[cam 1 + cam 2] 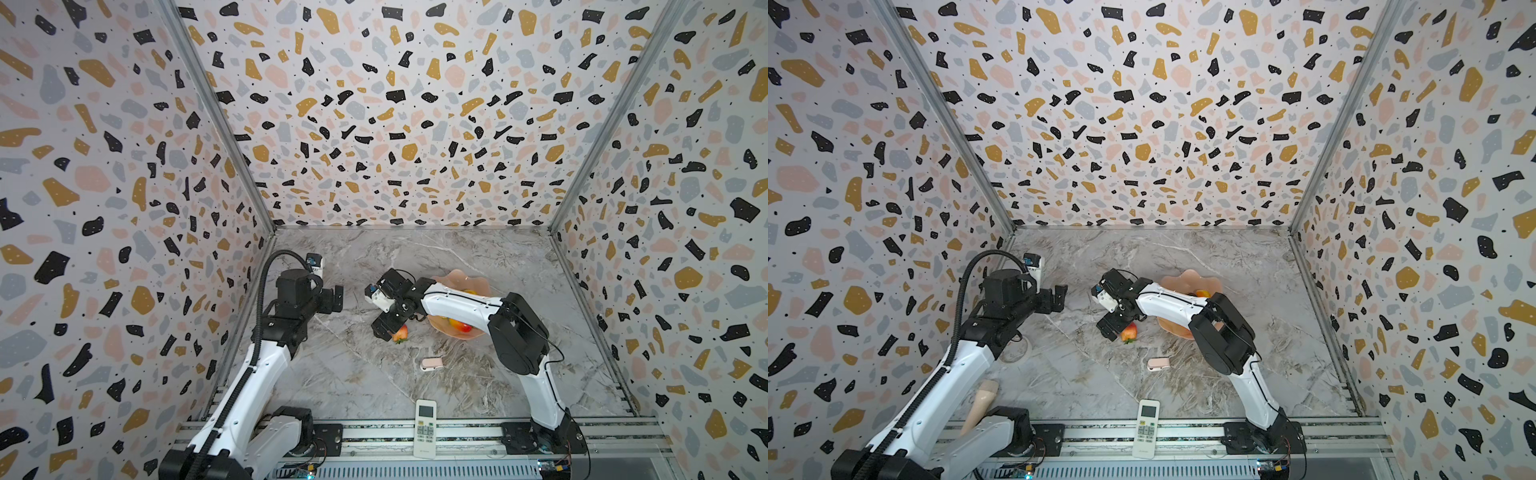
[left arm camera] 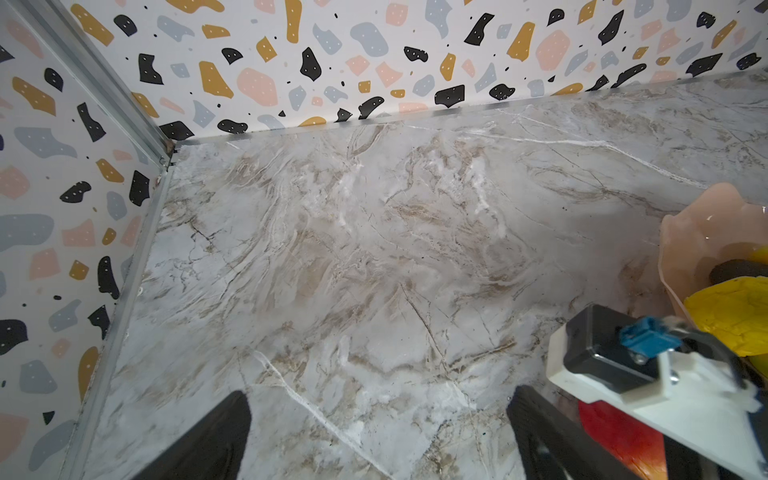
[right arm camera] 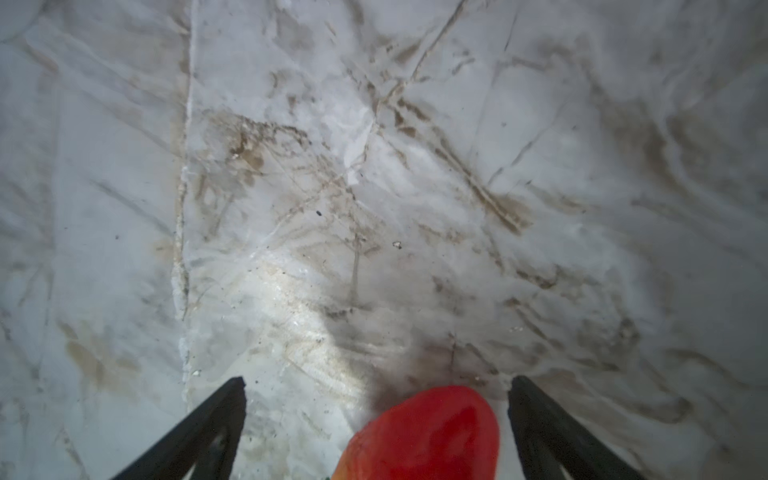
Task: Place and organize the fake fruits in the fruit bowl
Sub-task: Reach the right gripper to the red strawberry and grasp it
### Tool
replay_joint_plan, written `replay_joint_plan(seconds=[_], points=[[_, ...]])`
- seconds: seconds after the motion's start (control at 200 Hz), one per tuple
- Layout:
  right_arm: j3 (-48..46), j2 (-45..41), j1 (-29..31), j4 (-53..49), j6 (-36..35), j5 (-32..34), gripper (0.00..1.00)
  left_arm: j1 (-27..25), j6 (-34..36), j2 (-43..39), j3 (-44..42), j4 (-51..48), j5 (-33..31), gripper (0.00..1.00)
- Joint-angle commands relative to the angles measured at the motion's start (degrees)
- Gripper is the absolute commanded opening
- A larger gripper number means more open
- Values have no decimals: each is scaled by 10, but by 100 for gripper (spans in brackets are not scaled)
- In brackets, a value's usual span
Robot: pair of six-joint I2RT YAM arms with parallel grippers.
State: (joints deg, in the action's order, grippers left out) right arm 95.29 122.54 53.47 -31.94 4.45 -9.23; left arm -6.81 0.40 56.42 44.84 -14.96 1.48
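Two black fingers of the right end effector (image 3: 376,386) fill the near edge of the right wrist view, spread wide and gripping nothing. Between them lies one red strawberry (image 3: 424,436), closer to one finger than the other, with a wide gap visible on the left side and a thin one on the right. It rests on the grey marbled worktop (image 1: 374,257), outside the bowl and just to the left of it in both top views. Its long axis runs roughly front to back: the green leaves face the front edge and the rounded red tip points toward the back wall.

Behind the right arm sits one salmon-pink fruit bowl (image 1: 457,276) with a wavy rim, partly hidden by that arm. The left wrist view shows one bumpy yellow fruit (image 2: 731,316) and one dark oval fruit (image 2: 739,270) inside it. A top view shows one red-orange-yellow oval (image 1: 460,327) at the near rim. The full count inside cannot be told.

One left end effector (image 2: 378,411) hovers apart, well to the left, fingers wide and empty.

Nearer the front lie one pale pink-white gadget (image 1: 430,364) and one white remote control (image 1: 425,428).
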Motion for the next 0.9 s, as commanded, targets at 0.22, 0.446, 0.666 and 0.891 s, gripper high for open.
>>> replay_joint_plan(seconds=[0.22,0.446,0.666,0.891], points=[[-45,-51,18,-26,85,78,99,3,1,-12,8,12,-1,99],[-75,-71,19,-22,96,101,99,3,1,-11,8,13,2,100],[-85,-81,20,-25,95,96,92,3,0,-12,7,13,3,99],[-92,-86,23,-31,98,91,82,3,0,-11,8,13,4,100]])
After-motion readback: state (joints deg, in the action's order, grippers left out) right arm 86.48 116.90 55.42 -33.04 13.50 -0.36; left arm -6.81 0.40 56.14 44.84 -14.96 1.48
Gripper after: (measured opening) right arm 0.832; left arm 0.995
